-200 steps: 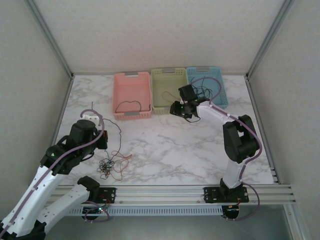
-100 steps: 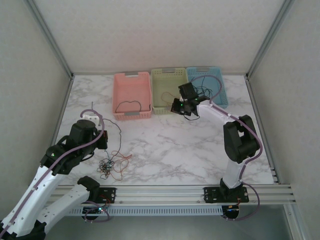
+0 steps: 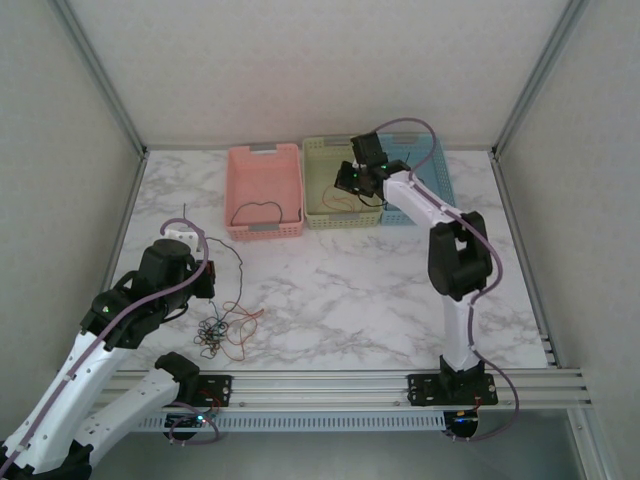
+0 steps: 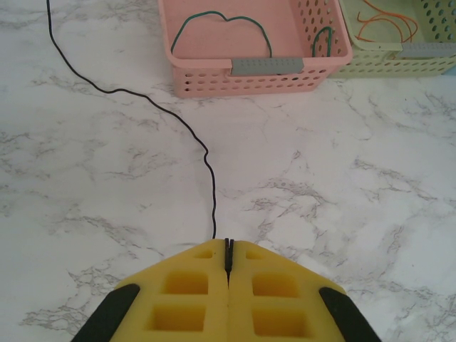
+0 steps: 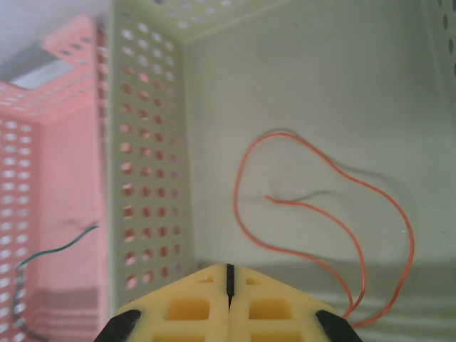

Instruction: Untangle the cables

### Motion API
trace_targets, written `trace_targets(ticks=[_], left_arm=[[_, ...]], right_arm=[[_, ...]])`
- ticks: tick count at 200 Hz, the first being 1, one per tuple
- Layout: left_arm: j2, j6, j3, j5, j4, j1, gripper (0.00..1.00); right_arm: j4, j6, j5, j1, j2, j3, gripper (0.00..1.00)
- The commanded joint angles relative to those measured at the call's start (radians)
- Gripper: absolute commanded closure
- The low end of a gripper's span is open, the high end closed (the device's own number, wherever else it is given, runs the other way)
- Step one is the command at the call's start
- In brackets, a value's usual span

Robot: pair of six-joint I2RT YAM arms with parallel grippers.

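Note:
A small clump of thin cables (image 3: 214, 332), black, brown and orange-red, lies near the table's front left. My left gripper (image 3: 206, 279) (image 4: 229, 244) is shut just behind the clump. A black cable (image 4: 153, 107) runs from the far left up to its fingertips and vanishes under them. My right gripper (image 3: 350, 180) (image 5: 229, 269) hangs shut over the green basket (image 5: 142, 142), nothing between its pads. An orange-red cable (image 5: 320, 206) lies looped on that basket's floor. A dark green cable (image 4: 221, 16) rests in the pink basket (image 4: 249, 78).
Three baskets stand in a row at the back: pink (image 3: 265, 151), green (image 3: 336, 144), blue (image 3: 437, 152). The right arm stretches across the blue one. Grey walls close in the sides, and a metal rail (image 3: 340, 385) runs along the front edge.
The right arm moved back, from the front edge of the green basket to over it, and its jaws closed. The left arm and the clump stayed put.

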Motion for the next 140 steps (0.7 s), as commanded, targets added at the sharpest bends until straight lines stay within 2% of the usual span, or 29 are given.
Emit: trace_targets(ticks=[1, 23, 55, 91, 121, 140], left_arm=[[0.003, 0.018, -0.017, 0.020, 0.019, 0.010, 1.00], [0.004, 0.018, -0.017, 0.023, 0.019, 0.010, 1.00], [0.008, 0.021, -0.017, 0.031, 0.021, 0.010, 1.00], [0.000, 0.024, -0.012, 0.067, 0.025, 0.010, 1.00], [-0.011, 0.012, 0.005, 0.193, 0.061, 0.010, 1.00], [-0.015, -0.044, 0.010, 0.356, 0.148, 0.010, 1.00]], right_arm=[[-0.078, -0.010, 0.024, -0.004, 0.054, 0.072, 1.00], [-0.029, -0.022, 0.005, -0.001, 0.007, 0.034, 1.00], [0.002, -0.068, -0.014, 0.001, -0.129, -0.067, 0.83], [0.141, -0.115, -0.073, 0.017, -0.396, -0.339, 0.65], [0.284, -0.146, -0.102, 0.065, -0.631, -0.603, 0.53], [0.361, -0.133, -0.134, 0.084, -0.742, -0.751, 0.49]])
